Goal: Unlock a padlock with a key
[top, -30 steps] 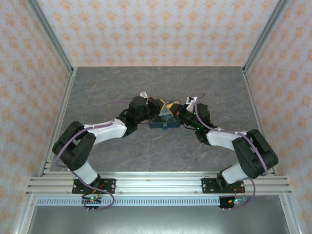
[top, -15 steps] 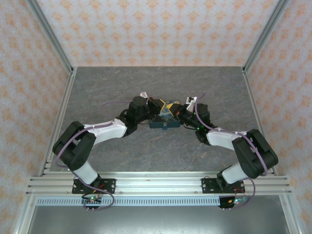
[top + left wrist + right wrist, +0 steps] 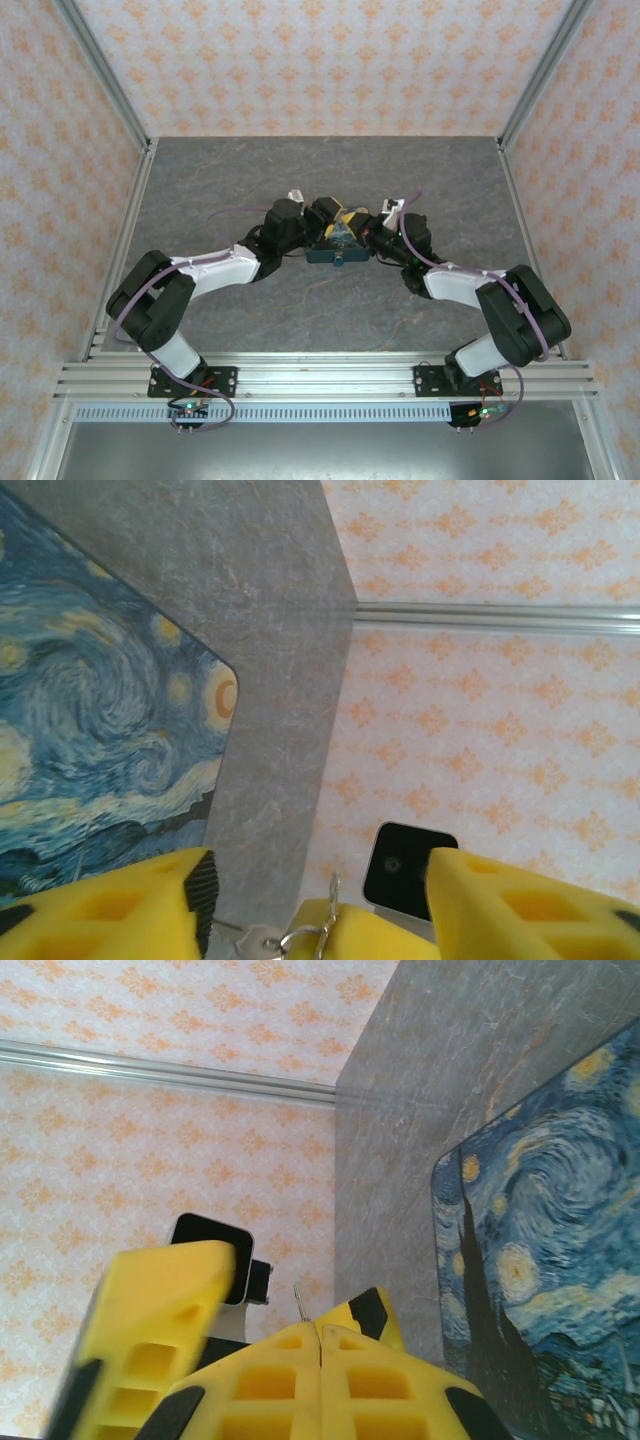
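Note:
My right gripper (image 3: 320,1328) is shut, and a thin pale sliver, the key (image 3: 300,1303), pokes out past its yellow fingertips. In the left wrist view those fingertips hold a small ring with a silver key (image 3: 252,941) hanging from it. My left gripper (image 3: 320,872) stands open, one finger on each side of the right gripper's tip, touching nothing. From above, the left gripper (image 3: 322,215) and right gripper (image 3: 368,232) meet over the blue box (image 3: 335,252). The padlock shows on the front of the box.
The blue box with swirled night-sky print (image 3: 90,730) lies on the grey table (image 3: 270,610) just under both grippers. The patterned back wall (image 3: 320,60) and the metal frame posts (image 3: 100,70) close in the table.
My left gripper has gone from shut to open around the right gripper's tip. Both arms stay where they were over the box.

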### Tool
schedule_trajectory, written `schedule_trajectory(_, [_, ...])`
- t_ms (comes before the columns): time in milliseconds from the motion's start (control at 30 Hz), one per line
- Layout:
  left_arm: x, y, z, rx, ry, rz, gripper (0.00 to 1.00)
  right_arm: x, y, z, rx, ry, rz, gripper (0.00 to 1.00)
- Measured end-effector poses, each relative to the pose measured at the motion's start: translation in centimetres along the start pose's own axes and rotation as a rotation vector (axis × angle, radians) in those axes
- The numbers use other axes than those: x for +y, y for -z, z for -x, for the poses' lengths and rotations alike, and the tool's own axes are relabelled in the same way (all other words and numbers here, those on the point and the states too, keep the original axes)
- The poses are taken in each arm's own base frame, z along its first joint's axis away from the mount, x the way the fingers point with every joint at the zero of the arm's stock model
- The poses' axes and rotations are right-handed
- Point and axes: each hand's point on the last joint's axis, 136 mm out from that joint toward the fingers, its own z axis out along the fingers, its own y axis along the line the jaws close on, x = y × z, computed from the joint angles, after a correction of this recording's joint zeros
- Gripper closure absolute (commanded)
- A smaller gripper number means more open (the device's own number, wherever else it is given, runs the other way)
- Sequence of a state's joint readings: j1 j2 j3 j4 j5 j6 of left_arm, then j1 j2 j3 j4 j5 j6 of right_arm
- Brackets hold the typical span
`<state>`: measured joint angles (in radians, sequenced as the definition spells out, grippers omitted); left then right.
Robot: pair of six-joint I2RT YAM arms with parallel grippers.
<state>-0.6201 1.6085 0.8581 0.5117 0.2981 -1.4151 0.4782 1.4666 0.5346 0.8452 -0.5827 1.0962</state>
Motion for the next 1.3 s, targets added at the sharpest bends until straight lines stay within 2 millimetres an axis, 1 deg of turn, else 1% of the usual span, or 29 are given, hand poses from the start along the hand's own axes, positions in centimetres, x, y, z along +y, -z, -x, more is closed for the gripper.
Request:
schedule_trajectory(67, [-0.3,0.7,0.1,-0.006,-0.021,0.004,0.19,-0.4,0.5,0.1,-0.006,-0.003,-0.007,1.0])
schedule_trajectory(133, [-0.9,1.4,0.3,-0.018,-0.043,0.001,0.14,-0.6,1.0,0.3,-0.016,-0.005,-0.01,1.0])
schedule_trajectory(167, [-1.2,1.9,0.5,-0.024,-0.058,0.001,0.08,-0.7,1.3,0.4,-0.022,-0.006,-0.012,1.0])
schedule_trajectory(233, [-1.4,2.8,0.7,-0.031,-0.097,0.017,0.04,-0.9,1.9,0.6,-0.031,-0.01,-0.017,1.0])
schedule_trajectory(300, [-1.1,3.6,0.7,-0.03,-0.15,0.049,0.02,-1.1,2.4,1.0,-0.041,-0.013,-0.025,1.0])
schedule_trajectory(433, [1.1,4.8,0.3,-0.002,-0.285,0.162,0.01,-1.4,3.3,2.2,-0.072,-0.02,-0.04,1.0])
schedule_trajectory(500, [2.4,5.0,-0.1,0.021,-0.357,0.216,0.03,-1.6,3.5,2.7,-0.084,-0.025,-0.049,1.0])
schedule_trajectory(600, [5.0,5.4,-1.5,0.081,-0.46,0.28,0.07,-2.1,3.6,2.8,-0.08,-0.032,-0.067,1.0])
schedule_trajectory(733, [8.9,5.6,-3.8,0.192,-0.546,0.346,0.2,-2.3,3.0,2.8,-0.064,-0.039,-0.074,1.0])
schedule_trajectory(833, [11.2,5.0,-5.1,0.251,-0.589,0.387,0.26,-3.2,2.6,2.6,-0.051,-0.055,-0.092,1.0])
schedule_trajectory(1000, [13.8,3.7,-5.9,0.297,-0.643,0.426,0.34,-5.0,2.0,2.3,-0.032,-0.09,-0.125,1.0])
schedule_trajectory(1133, [15.5,2.4,-5.9,0.317,-0.685,0.454,0.37,-5.6,1.5,2.3,-0.03,-0.104,-0.132,1.0])
schedule_trajectory(1200, [15.7,2.0,-5.7,0.316,-0.71,0.456,0.38,-5.8,1.2,2.4,-0.029,-0.106,-0.133,1.0])
schedule_trajectory(1300, [15.0,1.2,-5.3,0.287,-0.761,0.433,0.39,-6.1,0.8,2.6,-0.03,-0.113,-0.135,1.0])
